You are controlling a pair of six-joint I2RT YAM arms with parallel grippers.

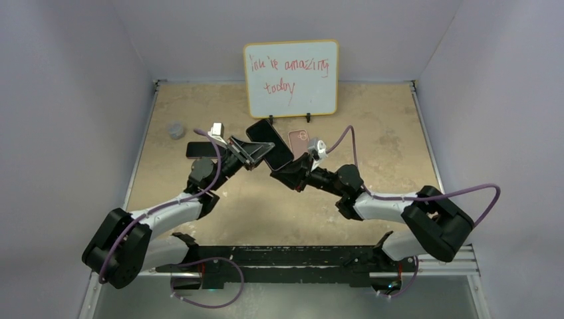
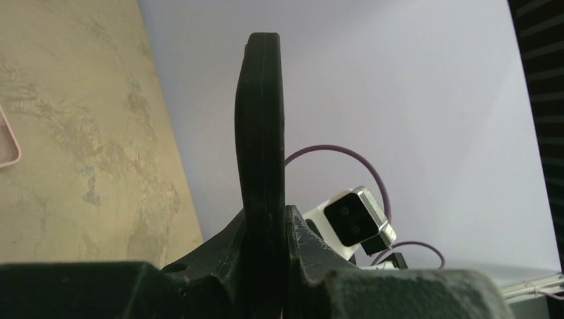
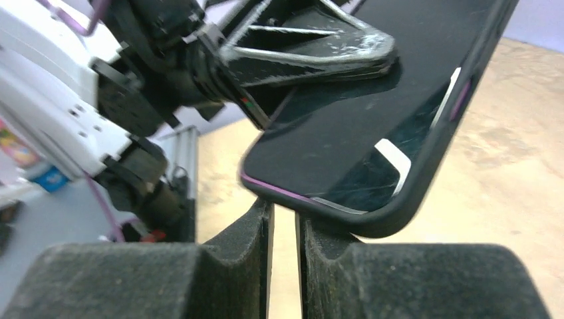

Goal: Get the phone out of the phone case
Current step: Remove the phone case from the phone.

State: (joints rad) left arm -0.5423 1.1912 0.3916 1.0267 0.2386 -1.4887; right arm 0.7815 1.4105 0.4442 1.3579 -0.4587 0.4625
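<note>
Grip on the left is firm: my left fingers [image 2: 302, 242] are closed flat on the phone case [image 2: 261, 119], one on its face and one on its back. They hold it up off the tabletop [image 1: 372, 133], between my two arms. My right fingers [image 3: 249, 246] are drawn narrow with a slim gap between them, tucked against the case's lower corner. I cannot tell whether they pinch the rim or only touch it. The phone [image 3: 332, 133] sits inside the case, its dark screen ringed by the black rim. I judge the step in hand to be the first prying at that corner. Next, the right fingers need a sure catch on the rim alone, then a peel away from the screen while the left holds steady.
</note>
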